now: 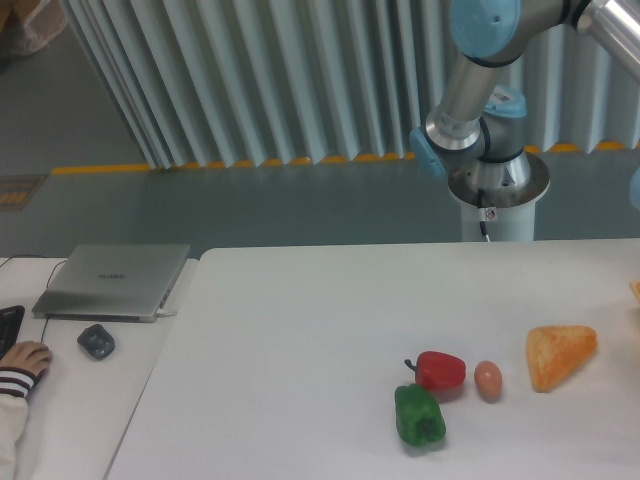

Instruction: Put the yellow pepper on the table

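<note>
The yellow pepper is out of view. The gripper is also outside the frame; only the arm's base (497,190) and its grey and blue links (470,90) show at the top right, leaning up and to the right. The white table (300,330) fills the lower part of the view. A tiny yellow-orange sliver (636,290) touches the right edge; I cannot tell what it is.
On the table lie a red pepper (440,370), a green pepper (419,417), a small orange-brown ball (488,380) and a pale-orange wedge (560,355). The left desk holds a laptop (115,280), a dark mouse (96,341) and a person's hand (20,358).
</note>
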Controlling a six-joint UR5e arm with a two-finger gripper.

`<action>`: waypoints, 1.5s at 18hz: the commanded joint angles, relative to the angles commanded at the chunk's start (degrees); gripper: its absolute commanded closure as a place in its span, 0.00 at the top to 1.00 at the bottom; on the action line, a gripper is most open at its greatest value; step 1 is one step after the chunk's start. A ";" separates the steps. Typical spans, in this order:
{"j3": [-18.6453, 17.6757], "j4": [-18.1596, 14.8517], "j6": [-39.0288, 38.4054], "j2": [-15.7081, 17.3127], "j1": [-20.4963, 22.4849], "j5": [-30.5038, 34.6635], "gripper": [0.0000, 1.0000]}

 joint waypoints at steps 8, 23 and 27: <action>0.62 0.61 0.00 -1.50 0.00 0.00 1.00; 0.18 1.41 -3.16 -2.11 0.00 0.09 0.41; 0.18 1.14 -3.34 -1.76 0.00 0.09 0.37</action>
